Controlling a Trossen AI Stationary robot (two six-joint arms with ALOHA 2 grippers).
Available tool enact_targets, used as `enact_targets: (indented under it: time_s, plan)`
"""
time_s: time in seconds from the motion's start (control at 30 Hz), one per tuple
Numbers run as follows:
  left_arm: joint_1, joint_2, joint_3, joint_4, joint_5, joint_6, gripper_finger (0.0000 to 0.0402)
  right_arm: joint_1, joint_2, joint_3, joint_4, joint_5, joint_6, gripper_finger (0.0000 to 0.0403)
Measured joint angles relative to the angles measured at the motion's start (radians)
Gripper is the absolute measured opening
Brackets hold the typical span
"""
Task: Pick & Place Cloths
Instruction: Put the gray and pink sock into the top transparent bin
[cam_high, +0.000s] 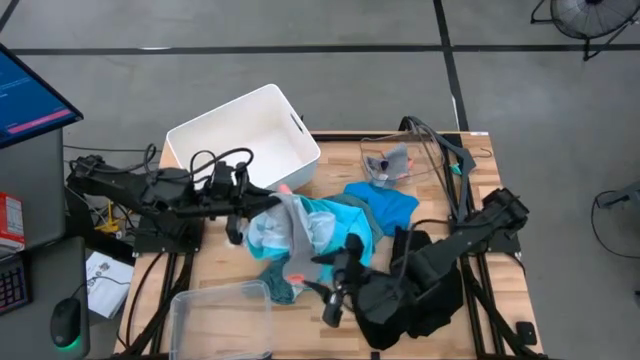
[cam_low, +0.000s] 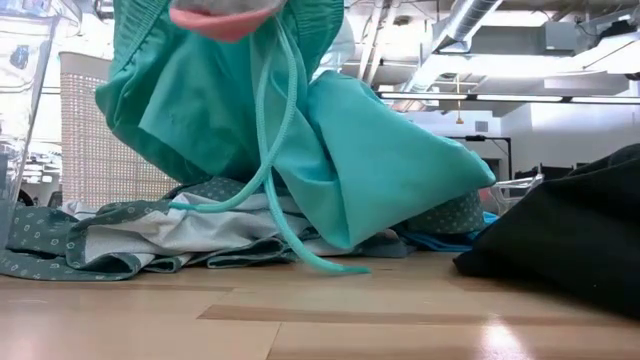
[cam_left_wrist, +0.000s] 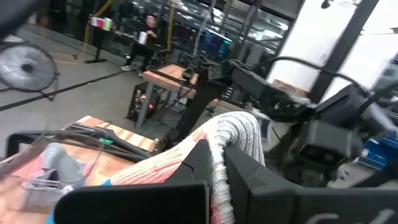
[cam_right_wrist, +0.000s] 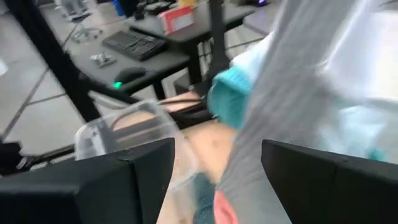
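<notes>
We see the cloths heaped in the middle of the wooden table. A turquoise garment hangs lifted above the heap in the low view, its drawstring trailing down to the tabletop, and a grey-and-orange sock is caught up with it. Under it lie a teal patterned cloth and a pale grey one, flat on the wood. A blue shirt lies just beside the pile, toward the far side, and a large black garment sits at the right near edge, partly under the right arm.

The left gripper is clamped tight on the sock and the turquoise bundle — in its wrist view the ribbed grey cuff is pinched between the two dark fingers. It holds the bundle up just in front of the white bin, which stands at the far left of the table.

The right gripper is at the near side of the pile, its jaws standing wide apart with grey and turquoise fabric hanging between them — we cannot tell that it grips anything.

A clear plastic tub sits at the near edge, left of the right gripper. A second clear tub at the far right holds a small grey cloth.
</notes>
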Motion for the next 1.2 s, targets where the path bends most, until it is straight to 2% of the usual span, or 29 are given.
enact_targets:
  time_s: [0.17,0.37,0.53,0.7,0.77,0.83,0.9,1.07,1.2]
  plan:
    - [0.004,0.002,0.000,0.004,-0.009,-0.002,0.0001,0.001,-0.045,0.002,-0.100,0.131,-0.060,0.0235]
    - [0.004,0.031,0.000,0.038,-0.005,0.002,0.0001,-0.028,-0.047,0.001,-0.149,0.124,-0.061,0.0235]
    - [0.014,0.031,0.000,0.078,0.013,0.008,0.0001,-0.059,-0.047,0.001,-0.134,0.070,-0.055,0.0235]
    - [0.004,0.031,0.000,0.089,0.032,0.035,0.0001,-0.099,-0.047,0.001,-0.124,-0.042,-0.090,0.0235]
    - [0.005,0.031,0.000,0.094,0.041,0.035,0.0001,-0.110,-0.047,0.001,-0.124,-0.056,-0.066,0.0230]
    - [0.005,0.031,0.000,0.098,0.041,0.029,0.0001,-0.116,-0.047,0.001,-0.118,-0.060,-0.062,0.0211]
    - [0.011,0.031,0.000,0.102,0.041,0.026,0.0001,-0.121,-0.047,0.001,-0.119,-0.066,-0.062,0.0173]
    - [0.012,0.031,0.000,0.107,0.095,0.031,0.0001,-0.144,-0.047,0.001,-0.084,-0.182,-0.152,0.0023]
    - [0.010,0.046,0.001,0.096,0.099,0.084,0.0005,-0.136,-0.047,0.000,-0.030,-0.202,-0.164,0.0006]
